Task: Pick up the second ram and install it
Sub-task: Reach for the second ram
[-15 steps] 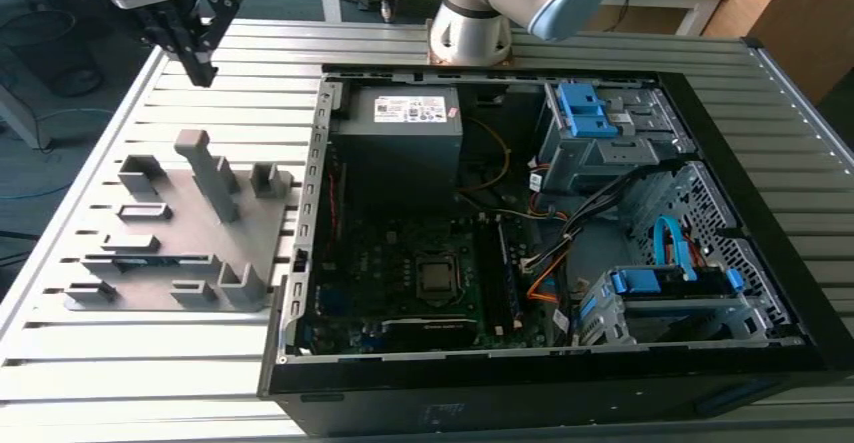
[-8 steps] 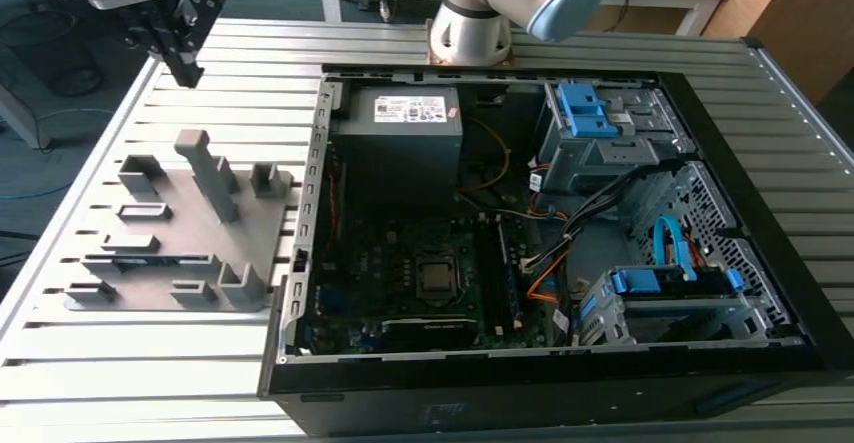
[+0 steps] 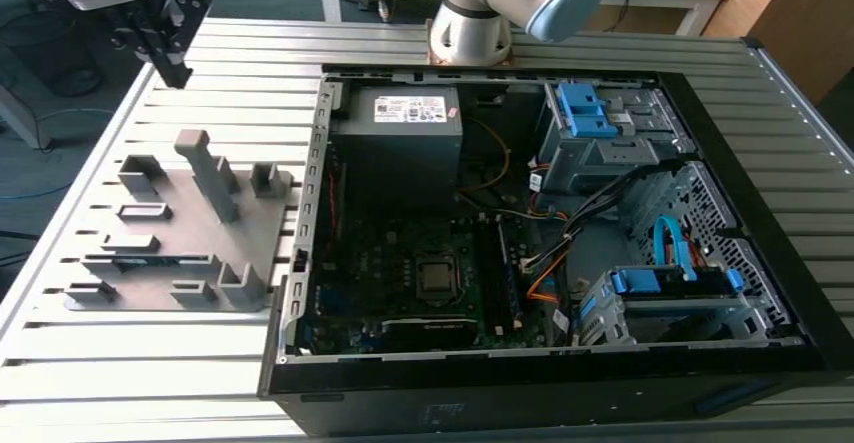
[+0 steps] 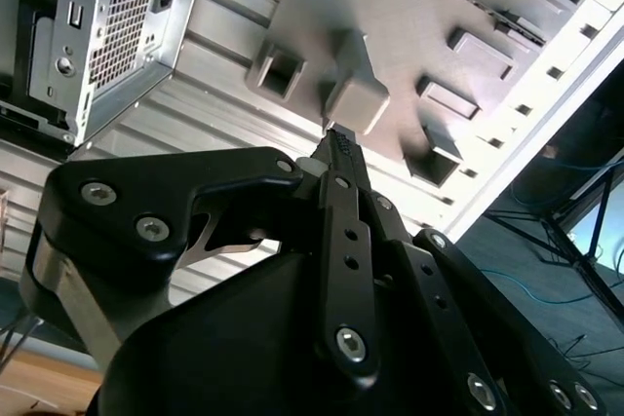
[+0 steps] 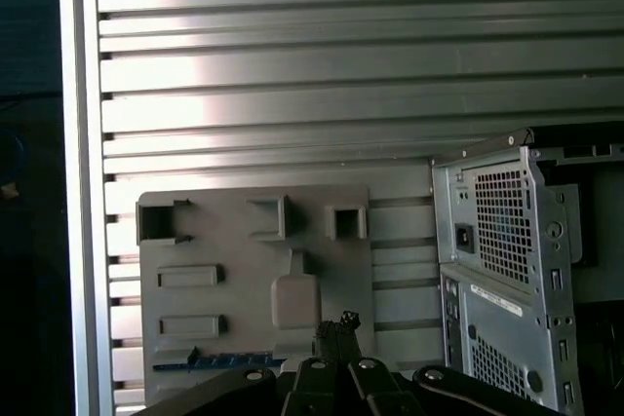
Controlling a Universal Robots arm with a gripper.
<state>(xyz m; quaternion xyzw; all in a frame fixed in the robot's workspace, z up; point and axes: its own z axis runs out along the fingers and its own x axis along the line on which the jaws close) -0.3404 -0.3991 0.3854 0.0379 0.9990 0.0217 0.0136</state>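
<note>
The second ram (image 3: 150, 260) lies on edge in a long holder of the grey fixture plate (image 3: 187, 225), on the exterior view's left. In the first wrist view it is a thin dark-blue strip (image 5: 219, 361) low on the fixture plate (image 5: 244, 284). My black gripper (image 3: 174, 75) hangs high over the table's far left part, beyond the fixture and well apart from the ram. In both wrist views its fingertips (image 4: 336, 138) (image 5: 336, 323) meet, shut on nothing. The tips point toward the tall fixture block (image 4: 356, 94).
The open computer case (image 3: 310, 213) lies to the right of the fixture, with the motherboard's black slot rails (image 3: 511, 263), the power supply (image 3: 396, 133), cables and blue drive bays (image 3: 594, 108) inside. The arm's base (image 3: 474, 28) stands behind the case. The table's left edge (image 5: 83, 192) is close by.
</note>
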